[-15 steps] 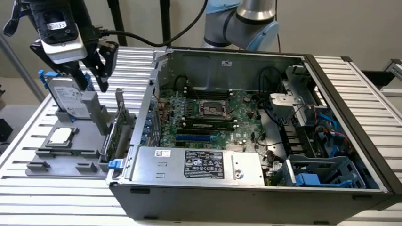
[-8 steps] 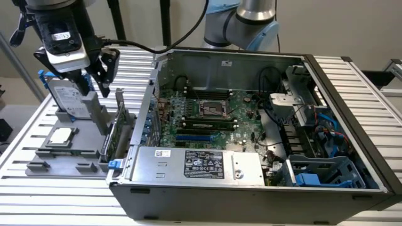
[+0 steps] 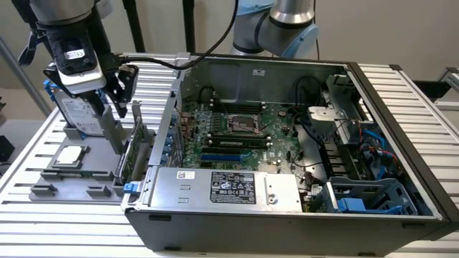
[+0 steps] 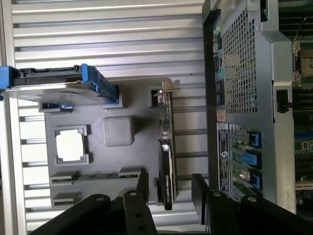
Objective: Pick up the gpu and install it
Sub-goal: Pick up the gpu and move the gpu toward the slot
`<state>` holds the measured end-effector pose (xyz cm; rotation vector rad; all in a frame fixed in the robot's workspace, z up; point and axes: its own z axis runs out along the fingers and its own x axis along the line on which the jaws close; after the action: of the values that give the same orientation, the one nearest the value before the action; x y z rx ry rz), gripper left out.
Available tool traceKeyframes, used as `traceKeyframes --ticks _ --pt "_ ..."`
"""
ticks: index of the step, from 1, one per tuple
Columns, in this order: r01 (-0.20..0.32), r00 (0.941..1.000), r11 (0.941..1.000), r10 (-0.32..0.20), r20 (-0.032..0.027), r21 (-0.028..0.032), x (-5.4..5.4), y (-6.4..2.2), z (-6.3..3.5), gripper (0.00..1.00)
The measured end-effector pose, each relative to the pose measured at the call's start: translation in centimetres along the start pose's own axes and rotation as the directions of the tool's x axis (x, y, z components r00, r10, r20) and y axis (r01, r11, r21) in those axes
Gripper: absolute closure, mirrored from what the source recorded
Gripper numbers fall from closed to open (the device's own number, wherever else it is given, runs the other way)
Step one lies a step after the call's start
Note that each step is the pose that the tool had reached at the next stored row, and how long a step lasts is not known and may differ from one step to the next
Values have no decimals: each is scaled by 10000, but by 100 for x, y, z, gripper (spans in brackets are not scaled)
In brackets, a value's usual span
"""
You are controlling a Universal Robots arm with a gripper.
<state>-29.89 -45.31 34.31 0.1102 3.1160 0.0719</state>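
Gripper (image 3: 120, 110) on the robot arm hangs over a grey tray (image 3: 54, 183) at the exterior view's left, on a slatted metal table (image 3: 237, 250). Just below it the gpu (image 3: 129, 153) stands on edge in the tray, close beside the open computer case (image 3: 287, 226). A hard drive (image 3: 77, 115) in a blue frame stands at the tray's far end, and a square processor chip (image 3: 70, 156) lies flat near the middle. Inside the case sits a green motherboard (image 3: 240, 126), with a silver power supply (image 3: 229, 188) along the near wall.

From the wrist view, the gripper (image 4: 171, 183) has its two black fingers (image 4: 143, 182) spread apart, one on each side of the gpu (image 4: 167, 142), with a gap on both sides. The card is in the tray (image 4: 98, 164), between the processor chip (image 4: 69, 145) and the case (image 4: 244, 93). The hard drive (image 4: 58, 88) stands further off.
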Motion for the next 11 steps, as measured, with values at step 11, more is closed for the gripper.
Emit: traceKeyframes --ticks 11 --pt "4 10000 10000 -4 -2 2 1 -58 196 0"
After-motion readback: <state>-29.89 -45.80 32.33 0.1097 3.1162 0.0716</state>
